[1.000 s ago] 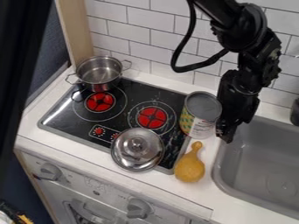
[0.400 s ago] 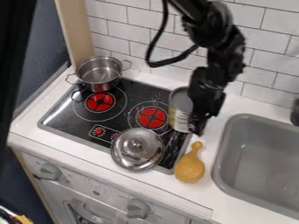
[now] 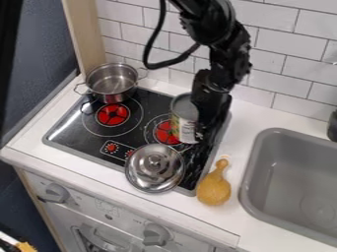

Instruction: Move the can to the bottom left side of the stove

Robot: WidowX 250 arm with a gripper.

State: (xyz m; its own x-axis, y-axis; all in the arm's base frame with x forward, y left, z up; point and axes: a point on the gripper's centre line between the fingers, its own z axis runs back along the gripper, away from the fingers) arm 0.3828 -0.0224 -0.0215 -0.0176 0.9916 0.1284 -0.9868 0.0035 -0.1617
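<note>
Whether the claw [image 3: 200,134] pinches the can [image 3: 185,117], I cannot tell; travelling near-left too low could knock the lid [image 3: 158,173].

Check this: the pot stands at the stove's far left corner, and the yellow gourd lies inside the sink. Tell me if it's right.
Not quite: the camera view shows the gourd on the counter between the stove and the sink. The pot does stand at the stove's far left corner.
</note>
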